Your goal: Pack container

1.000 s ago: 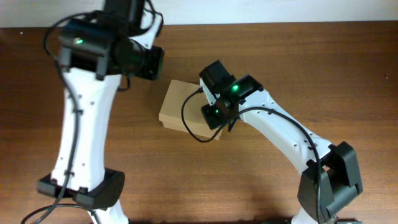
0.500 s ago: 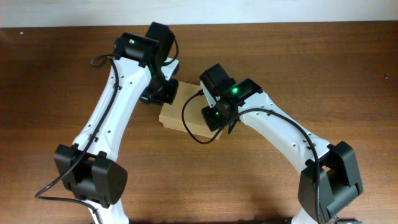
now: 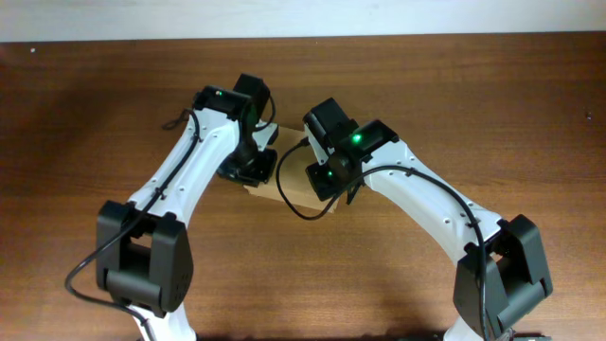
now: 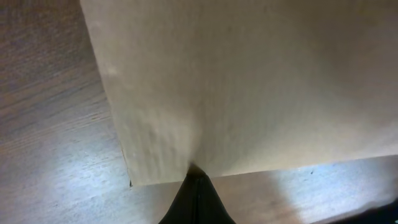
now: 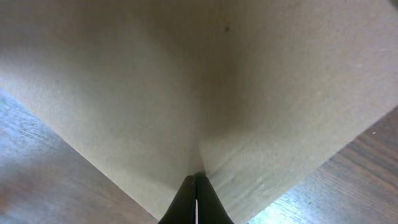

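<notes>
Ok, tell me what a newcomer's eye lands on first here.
Two white arms, the left arm and the right arm, meet over a tan box in the middle of the dark wooden table. In both wrist views plain cardboard fills more than half the picture, with the dark tips of the closed jaws at bottom centre, seemingly touching it.

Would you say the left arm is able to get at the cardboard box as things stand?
Likely yes: the left hand, shut, has its tips against the cardboard box near one edge, and nothing sits between them.
</notes>
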You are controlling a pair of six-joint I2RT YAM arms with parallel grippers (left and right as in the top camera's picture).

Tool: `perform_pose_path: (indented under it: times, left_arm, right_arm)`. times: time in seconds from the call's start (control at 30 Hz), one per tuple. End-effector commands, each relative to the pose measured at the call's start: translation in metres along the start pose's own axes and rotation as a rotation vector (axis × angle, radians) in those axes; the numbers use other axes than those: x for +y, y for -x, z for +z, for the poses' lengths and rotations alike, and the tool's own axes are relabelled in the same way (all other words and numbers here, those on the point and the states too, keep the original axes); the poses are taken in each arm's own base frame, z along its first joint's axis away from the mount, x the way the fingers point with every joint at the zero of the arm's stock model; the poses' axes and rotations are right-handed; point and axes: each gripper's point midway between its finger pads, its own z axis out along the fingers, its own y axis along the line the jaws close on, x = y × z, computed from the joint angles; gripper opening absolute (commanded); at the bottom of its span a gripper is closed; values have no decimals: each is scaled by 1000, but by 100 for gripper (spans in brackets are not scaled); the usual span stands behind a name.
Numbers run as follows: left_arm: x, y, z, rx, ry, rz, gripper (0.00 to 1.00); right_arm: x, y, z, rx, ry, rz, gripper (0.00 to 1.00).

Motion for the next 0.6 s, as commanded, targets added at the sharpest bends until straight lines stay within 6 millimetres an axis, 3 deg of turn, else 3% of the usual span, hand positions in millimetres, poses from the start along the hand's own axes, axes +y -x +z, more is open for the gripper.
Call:
perform_pose_path:
  times: [0.0,0.1,0.23,0.4,0.57]
  left_arm:
    - [0,-13,17,58,-8,-6,2]
    - [0,-9,8,28,-6,-2,2]
    - [0,8,-23,-69,18,-7,1]
    - [16,35,-95,-246,157,-28,2]
    - [61,46,-184,-433,355,-127,1]
  right_arm:
    - [-6,-12,9,46,-30,1,4]
    - [-7,-5,-5,17,-43,-17,4]
    - [-16,14,-42,-71,-112,-28,4]
    - [-35,37,-109,-205,-234,-8,4]
    - [-70,50,-176,-317,-304,81,4]
